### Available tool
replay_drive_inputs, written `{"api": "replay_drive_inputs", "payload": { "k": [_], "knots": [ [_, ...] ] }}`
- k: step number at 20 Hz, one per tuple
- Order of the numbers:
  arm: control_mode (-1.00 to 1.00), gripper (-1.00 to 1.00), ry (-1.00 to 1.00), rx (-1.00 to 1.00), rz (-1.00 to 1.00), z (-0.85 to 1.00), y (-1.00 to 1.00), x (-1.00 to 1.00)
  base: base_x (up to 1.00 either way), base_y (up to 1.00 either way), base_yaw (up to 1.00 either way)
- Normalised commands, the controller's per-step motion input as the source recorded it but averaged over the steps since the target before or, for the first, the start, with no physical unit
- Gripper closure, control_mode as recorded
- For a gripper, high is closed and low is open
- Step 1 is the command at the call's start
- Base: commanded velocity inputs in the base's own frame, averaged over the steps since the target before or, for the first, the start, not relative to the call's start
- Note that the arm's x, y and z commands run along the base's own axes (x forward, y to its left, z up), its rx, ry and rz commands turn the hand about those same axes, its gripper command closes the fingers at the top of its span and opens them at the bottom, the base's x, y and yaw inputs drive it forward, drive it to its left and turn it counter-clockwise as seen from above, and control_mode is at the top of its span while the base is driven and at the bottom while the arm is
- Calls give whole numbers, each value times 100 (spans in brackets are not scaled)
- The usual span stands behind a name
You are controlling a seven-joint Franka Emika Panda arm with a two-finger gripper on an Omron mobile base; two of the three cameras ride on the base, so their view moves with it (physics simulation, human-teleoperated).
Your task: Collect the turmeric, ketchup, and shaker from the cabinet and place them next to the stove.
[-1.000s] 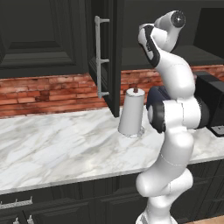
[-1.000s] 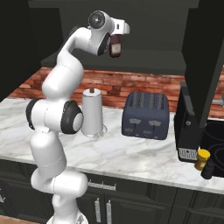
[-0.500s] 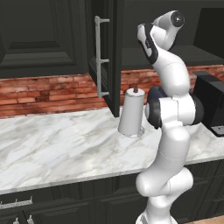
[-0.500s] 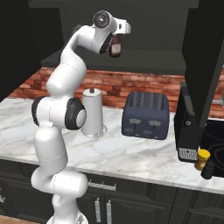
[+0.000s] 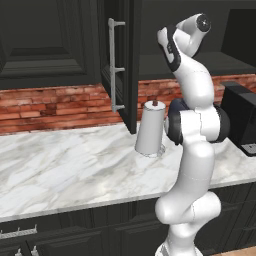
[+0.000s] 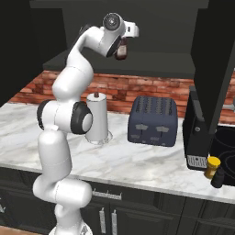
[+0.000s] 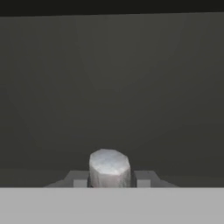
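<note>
Since the earlier pictures the arm has kept almost the same raised pose inside the open cabinet; the ketchup already hung in the hand then, as it does now.

In the left base view the arm rises from the lower right and bends up into the cabinet [image 5: 122,65], whose door stands open with its long silver handle facing the camera. A paper towel roll [image 5: 150,128] stands on the counter [image 5: 60,170] just beside the arm.

In the right base view the hand [image 6: 122,49] is high above the counter, and the ketchup [image 6: 121,51] hangs in it, a slim dark red bottle, upright, its long axis vertical and its neck up between the fingers. A toaster [image 6: 153,120] sits on the counter below and to the right. Further right, near the dark stove [image 6: 225,140], the turmeric [image 6: 212,167] and the shaker [image 6: 218,177] already stand side by side at the counter's front edge.

In the hand view a pale cap [image 7: 109,168] sits pinched between the two dark finger tips, with the cabinet's grey inside behind it.

The coming move, as I judge it, is to carry the bottle out, down and right toward those two, keeping it upright.
</note>
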Motion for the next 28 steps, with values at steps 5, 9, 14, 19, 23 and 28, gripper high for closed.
{"api": "replay_drive_inputs", "payload": {
  "k": [5,9,14,19,23,28],
  "knots": [
    [-100,100,0,0,0,0,0,0,0,0,0],
    [-100,100,0,1,0,-1,0,0,0,0,0],
    [-100,100,0,1,0,-4,0,0,0,0,0],
    [-100,100,1,1,0,-1,0,0,0,0,0],
    [-100,100,-6,9,0,-11,-8,-33,0,0,0],
    [-100,100,-13,11,0,-12,-19,-72,0,0,0]
  ]
}}
